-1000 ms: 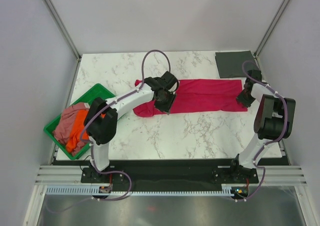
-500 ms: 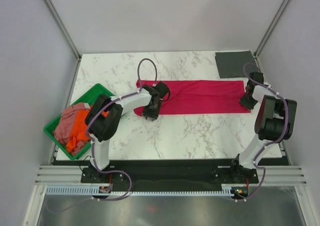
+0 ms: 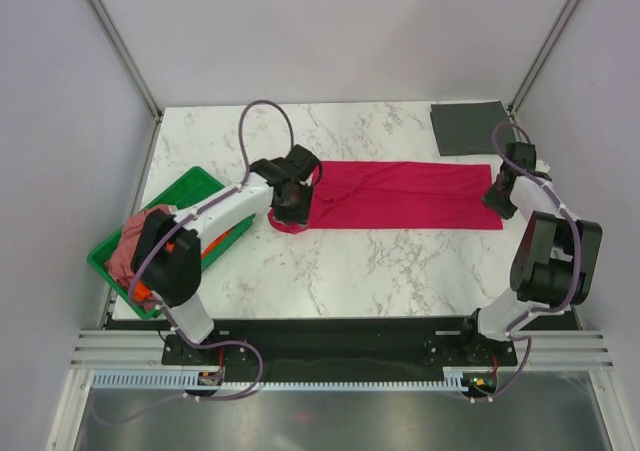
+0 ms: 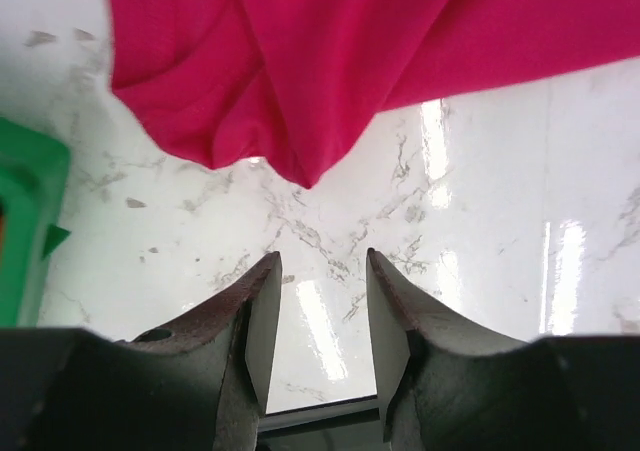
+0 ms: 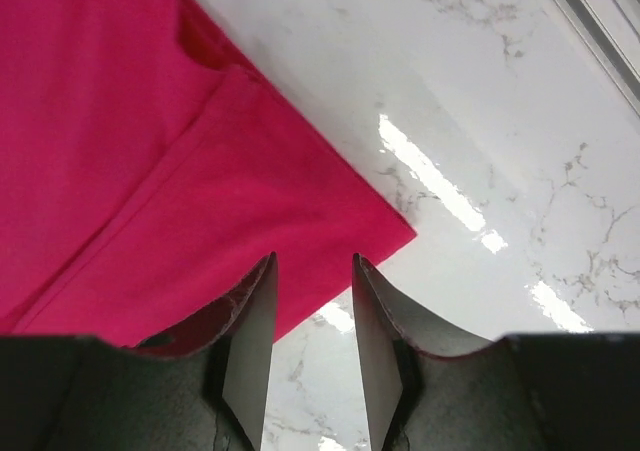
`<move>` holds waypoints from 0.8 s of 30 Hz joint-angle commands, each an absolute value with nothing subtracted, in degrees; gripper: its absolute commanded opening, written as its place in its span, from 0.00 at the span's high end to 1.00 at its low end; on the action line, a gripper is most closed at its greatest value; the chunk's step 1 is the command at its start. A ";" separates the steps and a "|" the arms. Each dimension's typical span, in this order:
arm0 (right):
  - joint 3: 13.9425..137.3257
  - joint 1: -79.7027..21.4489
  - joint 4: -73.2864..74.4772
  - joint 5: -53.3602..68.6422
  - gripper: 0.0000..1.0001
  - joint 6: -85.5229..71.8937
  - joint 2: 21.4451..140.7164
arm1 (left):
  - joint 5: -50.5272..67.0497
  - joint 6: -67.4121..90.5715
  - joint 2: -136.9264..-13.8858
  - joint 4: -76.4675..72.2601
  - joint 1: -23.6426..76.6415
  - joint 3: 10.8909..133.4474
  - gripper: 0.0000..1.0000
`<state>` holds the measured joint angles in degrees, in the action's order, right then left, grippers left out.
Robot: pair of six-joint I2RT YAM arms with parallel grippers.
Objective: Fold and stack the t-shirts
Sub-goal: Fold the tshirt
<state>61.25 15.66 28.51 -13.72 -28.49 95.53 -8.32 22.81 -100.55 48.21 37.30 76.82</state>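
Observation:
The crimson-red t-shirt (image 3: 400,195) lies as a long folded strip across the middle of the table. Its bunched left end (image 4: 290,81) shows in the left wrist view, its right corner (image 5: 150,171) in the right wrist view. My left gripper (image 3: 291,203) hovers over the shirt's left end, open and empty (image 4: 320,271). My right gripper (image 3: 497,195) is at the shirt's right end, open and empty (image 5: 312,281). A dark grey t-shirt (image 3: 470,127) lies folded at the far right corner. The orange t-shirt (image 3: 150,266) and dusty pink t-shirt (image 3: 135,241) are heaped in the green tray.
The green plastic tray (image 3: 195,184) sits at the table's left edge and shows at the left in the left wrist view (image 4: 25,231). Metal frame posts rise at the back corners. The table's right edge runs close to my right arm.
My left gripper moved left along the red shirt to its left end; the bunched sleeve there is now flatter. My right gripper rose slightly at the shirt's right end.

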 commanded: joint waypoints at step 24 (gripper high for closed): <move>88.05 -38.23 2.72 2.19 0.44 17.21 116.97 | 28.84 35.77 -82.80 31.20 -2.99 71.90 0.49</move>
